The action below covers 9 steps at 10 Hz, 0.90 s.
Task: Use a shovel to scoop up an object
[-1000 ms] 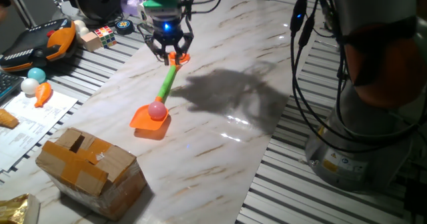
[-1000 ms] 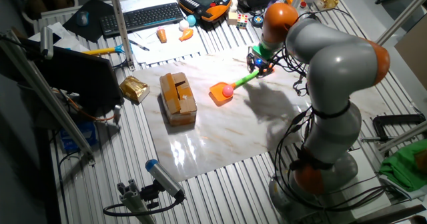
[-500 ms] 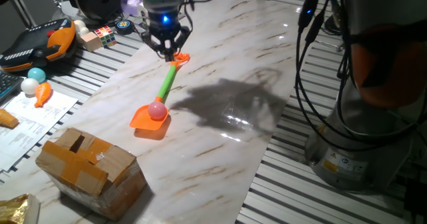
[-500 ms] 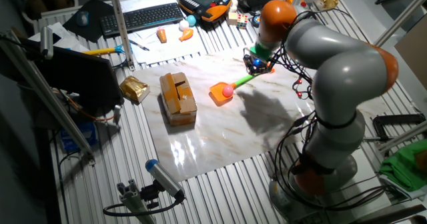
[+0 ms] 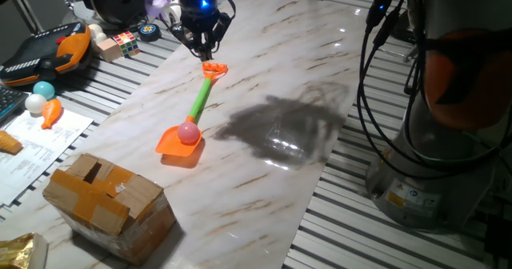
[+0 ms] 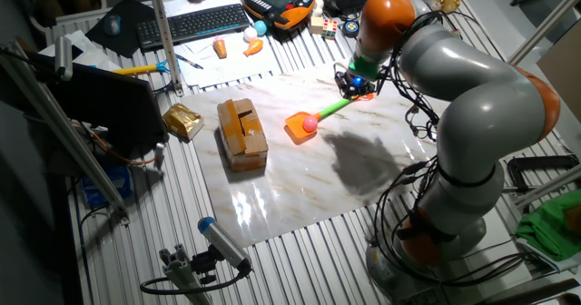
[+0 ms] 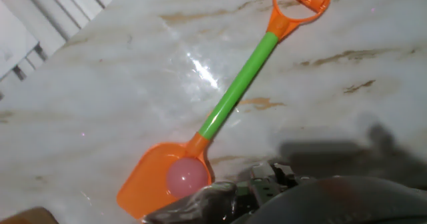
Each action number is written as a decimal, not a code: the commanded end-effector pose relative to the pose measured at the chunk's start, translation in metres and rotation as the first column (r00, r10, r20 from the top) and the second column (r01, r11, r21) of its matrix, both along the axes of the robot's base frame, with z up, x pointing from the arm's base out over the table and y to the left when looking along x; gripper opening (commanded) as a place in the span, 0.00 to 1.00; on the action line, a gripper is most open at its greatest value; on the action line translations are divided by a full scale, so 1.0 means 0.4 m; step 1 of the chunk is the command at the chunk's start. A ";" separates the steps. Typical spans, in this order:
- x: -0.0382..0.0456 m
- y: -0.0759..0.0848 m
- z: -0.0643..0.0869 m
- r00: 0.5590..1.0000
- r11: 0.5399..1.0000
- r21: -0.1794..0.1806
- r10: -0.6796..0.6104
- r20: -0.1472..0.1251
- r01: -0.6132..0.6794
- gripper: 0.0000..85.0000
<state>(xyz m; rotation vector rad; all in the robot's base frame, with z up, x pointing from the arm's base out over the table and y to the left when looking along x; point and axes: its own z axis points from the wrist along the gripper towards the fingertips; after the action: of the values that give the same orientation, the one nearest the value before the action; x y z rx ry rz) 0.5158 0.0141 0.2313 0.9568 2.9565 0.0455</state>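
The shovel [image 5: 198, 101] lies flat on the marble table, with its orange blade toward the front left and its orange D-shaped end toward the back. The pink ball [image 5: 187, 131] rests on the blade. My gripper [image 5: 202, 48] hangs above and just behind the D-shaped end, clear of it, holding nothing; its jaws are shut. The other fixed view shows the shovel [image 6: 331, 109], the ball [image 6: 310, 122] and the gripper [image 6: 355, 91] in the same places. The hand view looks down on the whole shovel [image 7: 237, 94] with the ball [image 7: 187, 176] in the scoop.
A taped cardboard box [image 5: 108, 197] sits at the front left of the marble table [image 5: 272, 77]. A white ball [image 5: 35, 102], a teal ball [image 5: 43, 89], an orange toy [image 5: 51, 113] and a puzzle cube [image 5: 124, 42] lie off its left edge. The robot base [image 5: 424, 181] stands at the right.
My gripper has shut and risen up and back. The shovel and the pink ball have stayed in place.
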 end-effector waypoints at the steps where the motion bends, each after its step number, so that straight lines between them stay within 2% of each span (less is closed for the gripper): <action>1: -0.002 -0.001 0.000 0.999 1.000 0.000 0.031 -0.008 -0.031 0.01; 3: -0.003 -0.002 0.001 0.998 0.998 -0.011 0.065 -0.019 -0.065 0.01; 4: -0.003 -0.001 0.000 0.995 0.995 -0.030 0.100 -0.023 -0.100 0.01; 9: -0.002 -0.001 0.000 0.995 0.995 -0.013 0.101 -0.020 -0.102 0.01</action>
<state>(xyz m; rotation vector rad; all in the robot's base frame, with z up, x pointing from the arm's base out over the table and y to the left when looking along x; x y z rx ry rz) 0.5148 0.0135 0.2313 0.8091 3.0166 0.0166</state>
